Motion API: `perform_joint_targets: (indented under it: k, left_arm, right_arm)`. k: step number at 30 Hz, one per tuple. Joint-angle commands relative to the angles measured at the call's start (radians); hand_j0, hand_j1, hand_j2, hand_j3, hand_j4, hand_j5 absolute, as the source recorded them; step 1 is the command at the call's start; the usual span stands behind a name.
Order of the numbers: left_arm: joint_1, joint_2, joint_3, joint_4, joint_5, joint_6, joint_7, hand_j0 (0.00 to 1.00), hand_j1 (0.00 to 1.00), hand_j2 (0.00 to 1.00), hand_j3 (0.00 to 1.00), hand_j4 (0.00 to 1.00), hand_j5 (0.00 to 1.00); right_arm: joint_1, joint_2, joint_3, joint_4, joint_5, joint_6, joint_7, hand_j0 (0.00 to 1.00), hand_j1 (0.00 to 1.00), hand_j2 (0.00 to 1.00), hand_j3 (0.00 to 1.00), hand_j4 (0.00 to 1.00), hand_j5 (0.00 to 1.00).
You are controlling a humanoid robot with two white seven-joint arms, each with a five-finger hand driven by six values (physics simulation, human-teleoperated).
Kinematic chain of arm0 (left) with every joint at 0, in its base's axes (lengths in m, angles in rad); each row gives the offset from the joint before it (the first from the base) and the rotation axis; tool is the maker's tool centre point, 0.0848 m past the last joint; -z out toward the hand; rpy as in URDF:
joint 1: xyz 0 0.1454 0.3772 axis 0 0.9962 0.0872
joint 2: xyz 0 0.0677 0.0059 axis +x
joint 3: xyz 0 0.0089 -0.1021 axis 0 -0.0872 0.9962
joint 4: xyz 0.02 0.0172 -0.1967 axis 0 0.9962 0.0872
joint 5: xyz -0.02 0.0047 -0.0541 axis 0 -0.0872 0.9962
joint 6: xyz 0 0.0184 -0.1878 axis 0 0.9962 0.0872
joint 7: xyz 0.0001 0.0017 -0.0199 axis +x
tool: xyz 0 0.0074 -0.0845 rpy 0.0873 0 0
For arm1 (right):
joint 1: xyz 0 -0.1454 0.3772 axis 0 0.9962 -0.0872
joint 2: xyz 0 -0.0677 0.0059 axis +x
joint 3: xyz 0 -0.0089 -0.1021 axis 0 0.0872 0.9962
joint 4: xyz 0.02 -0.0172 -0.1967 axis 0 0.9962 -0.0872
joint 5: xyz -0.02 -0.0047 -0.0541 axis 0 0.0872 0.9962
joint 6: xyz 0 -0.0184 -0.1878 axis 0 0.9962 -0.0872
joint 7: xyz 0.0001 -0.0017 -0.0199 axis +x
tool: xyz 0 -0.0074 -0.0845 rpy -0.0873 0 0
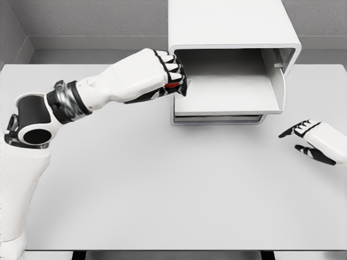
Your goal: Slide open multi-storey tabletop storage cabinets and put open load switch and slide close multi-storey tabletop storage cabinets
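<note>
A white tabletop storage cabinet stands at the back of the table, its top drawer slid out toward me. My left hand is at the drawer's left front corner, fingers curled around a small object with a red part, the load switch, mostly hidden by the fingers. My right hand hovers low over the table to the right of the cabinet, fingers relaxed and spread, holding nothing.
The white table stretches in front of the cabinet. Grey partition walls close off the back and left side. A lower drawer front shows beneath the open one.
</note>
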Motion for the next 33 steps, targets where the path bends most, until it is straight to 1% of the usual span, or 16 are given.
perform_joint_targets:
  k: [1,3,5,7,11,13,16,19,20,23,25,32,33]
  left_arm:
    - [0.0,-0.024,-0.018,0.0,-0.012,0.003,0.001,0.4,0.4,0.4,0.4,0.4,0.4]
    - [-0.003,-0.027,-0.025,0.0,-0.013,0.003,0.001,0.4,0.4,0.4,0.4,0.4,0.4]
    - [-0.005,-0.046,-0.032,0.001,-0.016,0.003,0.001,0.4,0.4,0.4,0.4,0.4,0.4]
    - [-0.005,-0.052,-0.033,0.001,-0.024,0.003,0.001,0.4,0.4,0.4,0.4,0.4,0.4]
    - [-0.005,-0.075,-0.047,0.004,-0.032,0.003,0.001,0.4,0.4,0.4,0.4,0.4,0.4]
    - [-0.005,-0.085,-0.05,0.006,-0.045,0.003,0.001,0.4,0.4,0.4,0.4,0.4,0.4]
    - [-0.005,-0.099,-0.067,0.012,-0.047,0.003,0.001,0.41,0.41,0.41,0.41,0.41,0.41]
    - [-0.003,-0.118,-0.068,0.014,-0.073,0.003,0.001,0.41,0.41,0.41,0.41,0.41,0.41]
    - [-0.003,-0.131,-0.07,0.015,-0.075,0.003,0.001,0.41,0.41,0.41,0.41,0.41,0.41]
    - [-0.003,-0.136,-0.078,0.02,-0.076,0.003,0.001,0.41,0.41,0.41,0.41,0.41,0.41]
    - [-0.003,-0.161,-0.079,0.023,-0.111,0.003,0.001,0.41,0.41,0.41,0.41,0.41,0.41]
    - [-0.003,-0.187,-0.082,0.063,-0.117,0.003,0.001,0.41,0.41,0.41,0.41,0.41,0.41]
    - [-0.003,-0.204,-0.081,0.067,-0.145,0.003,0.001,0.41,0.41,0.41,0.41,0.41,0.41]
  right_arm:
    - [0.0,0.005,-0.001,-0.034,-0.003,-0.001,0.0,0.66,0.66,0.66,0.66,0.66,0.66]
    - [0.017,0.003,-0.004,-0.079,-0.003,-0.001,0.0,0.66,0.66,0.66,0.66,0.66,0.66]
    - [0.018,0.003,-0.004,-0.091,-0.003,-0.001,-0.001,0.66,0.66,0.66,0.66,0.66,0.66]
    - [0.029,0.003,-0.004,-0.119,-0.003,-0.001,-0.001,0.67,0.67,0.67,0.67,0.67,0.67]
    - [0.064,-0.002,-0.01,-0.174,-0.002,-0.001,0.0,0.67,0.67,0.67,0.67,0.67,0.67]
    - [0.081,-0.009,-0.01,-0.177,0.029,-0.001,0.0,0.67,0.67,0.67,0.67,0.67,0.67]
    - [0.084,-0.012,-0.012,-0.191,0.029,-0.001,0.0,0.67,0.67,0.67,0.67,0.67,0.67]
    - [0.084,-0.014,-0.012,-0.192,0.029,-0.001,0.0,0.67,0.67,0.67,0.67,0.67,0.67]
    - [0.084,-0.012,-0.012,-0.192,0.029,-0.001,0.0,0.67,0.67,0.67,0.67,0.67,0.67]
    - [0.084,-0.014,-0.012,-0.191,0.029,-0.001,0.0,0.68,0.68,0.68,0.68,0.68,0.68]
    - [0.084,-0.014,-0.012,-0.191,0.029,-0.001,0.0,0.68,0.68,0.68,0.68,0.68,0.68]
    - [0.084,-0.015,-0.013,-0.191,0.029,-0.001,0.0,0.69,0.69,0.69,0.69,0.69,0.69]
    - [0.084,-0.015,-0.013,-0.191,0.029,-0.001,0.0,0.69,0.69,0.69,0.69,0.69,0.69]
